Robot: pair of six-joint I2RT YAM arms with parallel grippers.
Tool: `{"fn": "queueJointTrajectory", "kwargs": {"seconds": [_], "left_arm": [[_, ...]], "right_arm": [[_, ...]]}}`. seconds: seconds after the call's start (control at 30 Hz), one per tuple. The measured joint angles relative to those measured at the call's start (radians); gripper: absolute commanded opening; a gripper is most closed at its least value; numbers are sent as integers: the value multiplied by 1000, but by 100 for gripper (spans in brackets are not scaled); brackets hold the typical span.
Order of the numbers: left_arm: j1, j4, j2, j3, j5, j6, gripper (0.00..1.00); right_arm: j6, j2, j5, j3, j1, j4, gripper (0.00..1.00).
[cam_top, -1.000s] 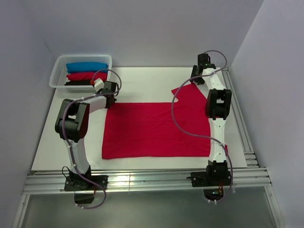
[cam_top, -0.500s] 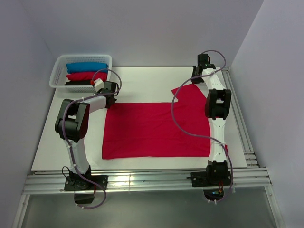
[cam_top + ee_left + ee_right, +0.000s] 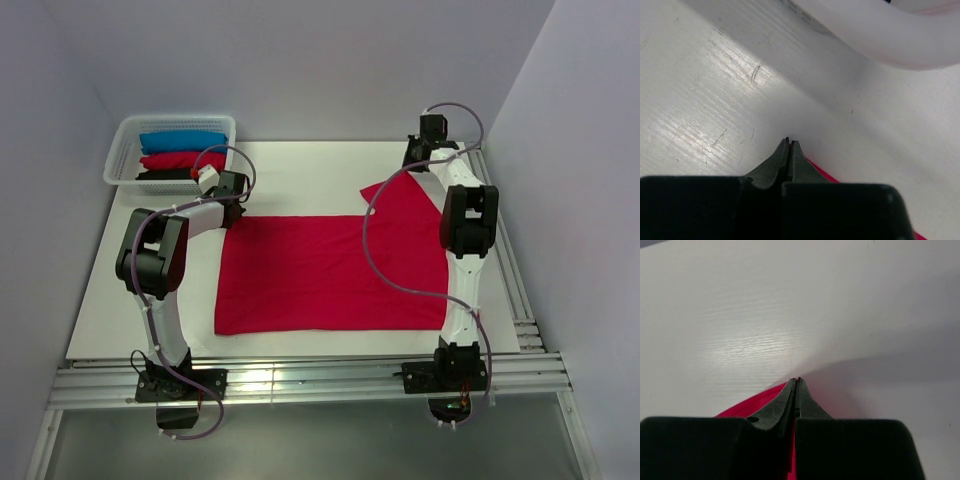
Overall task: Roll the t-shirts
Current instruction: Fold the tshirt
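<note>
Presently: white mesh basket (image 3: 115, 155), far left corner of tabletop (image 3: 300, 165), holding three rolled t-shirts: blue roll (image 3: 180, 141), red roll (image 3: 180, 160), black roll (image 3: 165, 175). Crimson t-shirt (image 3: 320, 275) spread flat mid-tabletop. Left end effector (image 3: 790, 142) pressed closed at its far left corner, grip uncertain. Right end effector (image 3: 798, 381) pinched closed on its far right sleeve.

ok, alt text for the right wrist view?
Right pincer shut on the edge of a red t-shirt, seen close up from behind. White table fills the rest.
</note>
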State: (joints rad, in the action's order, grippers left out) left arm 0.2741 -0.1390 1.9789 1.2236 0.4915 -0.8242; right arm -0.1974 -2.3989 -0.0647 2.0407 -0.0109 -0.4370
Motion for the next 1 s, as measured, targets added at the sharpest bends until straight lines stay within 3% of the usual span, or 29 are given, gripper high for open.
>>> {"fn": "queueJointTrajectory", "kwargs": {"seconds": [0.3,1.0], "left_arm": [[3,0,-21,-23,-1,0,0],[32,-18,-180,-134,29,-14,0]], "right_arm": [[-41,153,-85,-139,0,130,0],[-205,286,-226,-455,-65,259,0]]}}
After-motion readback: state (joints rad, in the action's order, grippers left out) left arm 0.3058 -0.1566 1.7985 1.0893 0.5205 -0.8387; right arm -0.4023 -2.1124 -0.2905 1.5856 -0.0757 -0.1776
